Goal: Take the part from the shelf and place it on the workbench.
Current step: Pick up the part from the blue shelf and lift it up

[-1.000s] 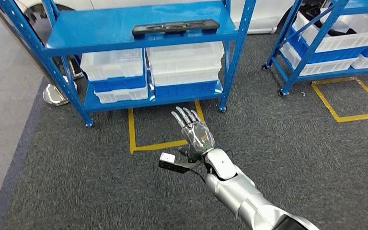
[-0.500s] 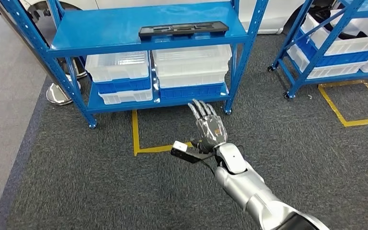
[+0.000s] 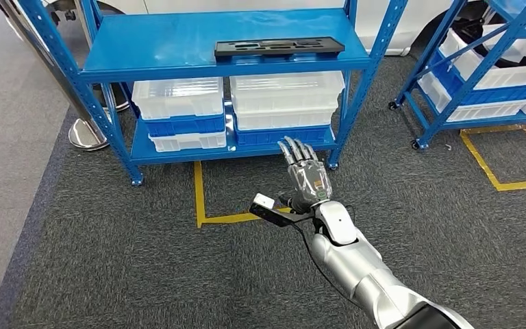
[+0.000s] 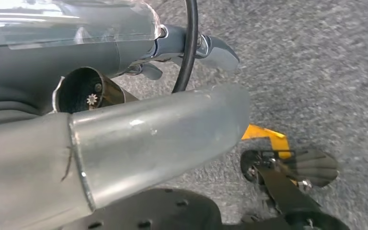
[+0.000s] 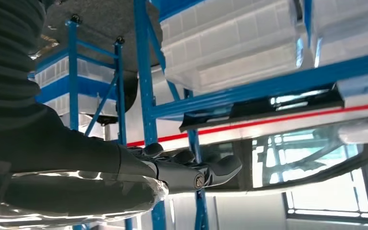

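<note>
The part [image 3: 279,47] is a long flat black piece lying on the top board of the blue shelf [image 3: 171,41], near its front edge. My right hand [image 3: 308,175] is stretched out flat over the carpet in front of the shelf, at about the part's height or above it, fingers straight and apart, holding nothing. In the right wrist view the same hand [image 5: 172,170] points toward the shelf, with the black part [image 5: 263,112] beyond the fingertips. My left hand [image 4: 139,52] hangs over the grey carpet, its thumb [image 4: 163,134] and fingers extended with nothing in them.
White plastic bins [image 3: 284,99] on blue ones fill the shelf's lower level. A second blue shelf [image 3: 479,68] with bins stands at the right. Yellow tape squares [image 3: 209,205] mark the carpet. A round metal post base [image 3: 85,133] sits left of the shelf.
The whole picture has shifted slightly right and down. My right hand has risen a little and reached nearer the shelf, still flat and empty.
</note>
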